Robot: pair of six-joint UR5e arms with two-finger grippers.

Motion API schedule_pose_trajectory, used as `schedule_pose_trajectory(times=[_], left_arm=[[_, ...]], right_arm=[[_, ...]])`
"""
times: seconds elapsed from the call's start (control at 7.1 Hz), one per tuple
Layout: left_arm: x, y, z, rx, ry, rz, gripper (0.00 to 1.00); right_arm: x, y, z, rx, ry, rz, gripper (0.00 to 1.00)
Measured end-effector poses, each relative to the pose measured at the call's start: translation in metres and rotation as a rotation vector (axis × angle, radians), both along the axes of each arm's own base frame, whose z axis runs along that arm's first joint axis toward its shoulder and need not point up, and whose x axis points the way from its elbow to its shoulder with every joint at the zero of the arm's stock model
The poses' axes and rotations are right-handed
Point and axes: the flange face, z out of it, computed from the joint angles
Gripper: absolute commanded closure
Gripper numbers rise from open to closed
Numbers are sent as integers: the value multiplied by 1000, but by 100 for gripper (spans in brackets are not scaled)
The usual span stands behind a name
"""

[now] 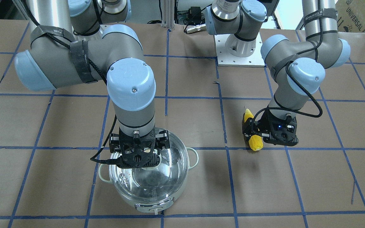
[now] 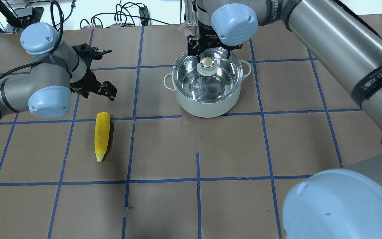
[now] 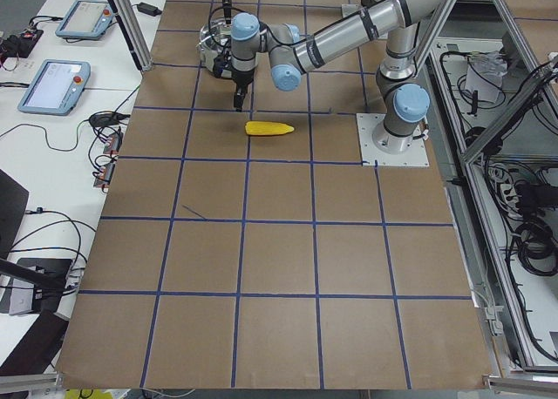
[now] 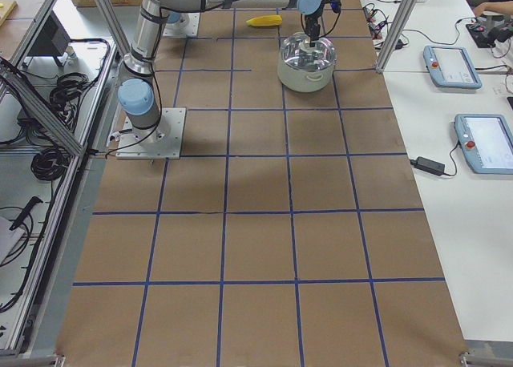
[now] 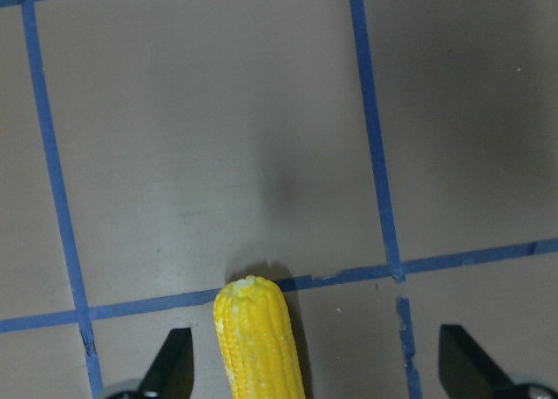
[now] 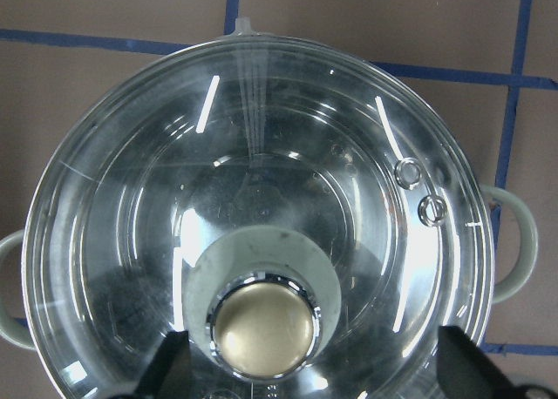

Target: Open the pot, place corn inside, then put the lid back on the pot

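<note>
The pot (image 2: 207, 107), pale mint-white with loop handles, stands on the table with the clear glass lid (image 2: 222, 81) on it. My right gripper (image 2: 207, 54) is open just above the lid's cream knob (image 6: 264, 329), one finger on each side, not touching it; it also shows in the front view (image 1: 139, 152). The yellow corn (image 2: 102, 136) lies flat on the table, away from the pot. My left gripper (image 1: 258, 134) is open and empty above the corn's thick end (image 5: 255, 329), which sits between the fingertips (image 5: 170, 364), nearer one of them.
The table is brown paper with a grid of blue tape lines (image 2: 197, 181). The arm's white base plate (image 1: 240, 50) is at the robot's side. Tablets and cables (image 4: 485, 143) lie on the side benches.
</note>
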Motion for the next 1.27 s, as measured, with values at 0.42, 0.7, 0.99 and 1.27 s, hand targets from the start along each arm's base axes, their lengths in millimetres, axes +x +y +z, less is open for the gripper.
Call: schedule_pose_trajectory(times=[0.42,0.7,0.99,1.27], left_arm=[[27,21,-39,37,84,51,0],[27,37,-58,81,99,80,0],[27,43,-62,96,96,119,0],[28,43,-63,94,94,167,1]], right_arm=[[6,-6,-6,-17,-8,1,2],[10,-9,-13,-23,-10,4,6],[11,-12,-19,-25,-13,4,15],[12,-13,-23,-26,-14,4,28]])
